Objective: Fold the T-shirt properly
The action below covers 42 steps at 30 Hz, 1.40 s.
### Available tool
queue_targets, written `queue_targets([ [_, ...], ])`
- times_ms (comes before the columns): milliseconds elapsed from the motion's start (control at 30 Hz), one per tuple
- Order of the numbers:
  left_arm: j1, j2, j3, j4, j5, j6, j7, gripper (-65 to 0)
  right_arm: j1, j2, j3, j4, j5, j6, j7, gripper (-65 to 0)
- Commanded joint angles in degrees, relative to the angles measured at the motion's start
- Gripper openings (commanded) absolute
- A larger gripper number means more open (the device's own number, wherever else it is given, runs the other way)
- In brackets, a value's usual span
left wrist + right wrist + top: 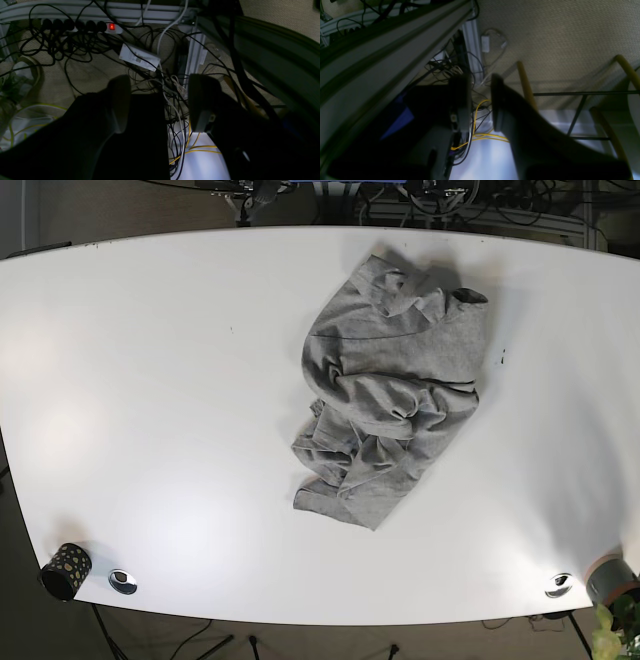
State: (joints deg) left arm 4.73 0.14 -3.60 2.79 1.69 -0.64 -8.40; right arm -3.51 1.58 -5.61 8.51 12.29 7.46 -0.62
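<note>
Honestly, both the left gripper (160, 102) and right gripper (481, 102) hang open and empty, off the tabletop (150, 380); the crumpled T-shirt (390, 395) could get grabbed several layers at once.

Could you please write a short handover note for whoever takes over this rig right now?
Left gripper: open, empty, off the table, over floor cables.
Right gripper: open, empty, also off the table.
T-shirt: grey, crumpled in a heap right of centre on the table in the base view.
Done: nothing, no fold made.
Left: bring both arms over, spread the shirt flat, then fold it.
</note>
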Motion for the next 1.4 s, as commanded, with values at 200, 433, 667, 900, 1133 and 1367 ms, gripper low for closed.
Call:
queue_targets([
  [200, 0.5, -1.94, 0.3, 0.77, 0.11, 0.34, -0.43, -31.4, -0.58, -0.13, -0.59, 0.59, -0.29, -0.39, 0.84, -52.5],
  [433, 7.27, -1.77, 0.39, 11.5, 0.2, 0.34, -0.43, -31.7, -2.16, 0.04, -0.59, 0.59, -0.29, -0.48, 4.54, -52.5],
  [667, 11.58, -1.68, 0.39, 17.48, 0.2, 0.34, -0.26, -31.7, -4.54, 0.75, -0.5, 1.99, -0.29, -0.48, 5.59, -52.6],
  [900, 16.76, -1.86, 0.3, 25.56, 0.11, 0.34, -0.26, -31.8, -10.34, 1.8, -0.5, 12.89, -0.29, -0.56, 2.6, -52.6],
  [1133, 24.85, -1.94, 0.3, 38.4, 0.2, 0.34, -0.08, -31.8, -15.79, 3.29, -0.42, 22.65, -0.29, -0.56, -1.53, -52.8],
  [1367, 33.29, -2.03, 0.3, 51.06, 0.2, 0.34, -0.08, -31.8, -22.56, 5.05, -0.42, 32.85, -0.29, -0.56, -3.29, -52.8],
])
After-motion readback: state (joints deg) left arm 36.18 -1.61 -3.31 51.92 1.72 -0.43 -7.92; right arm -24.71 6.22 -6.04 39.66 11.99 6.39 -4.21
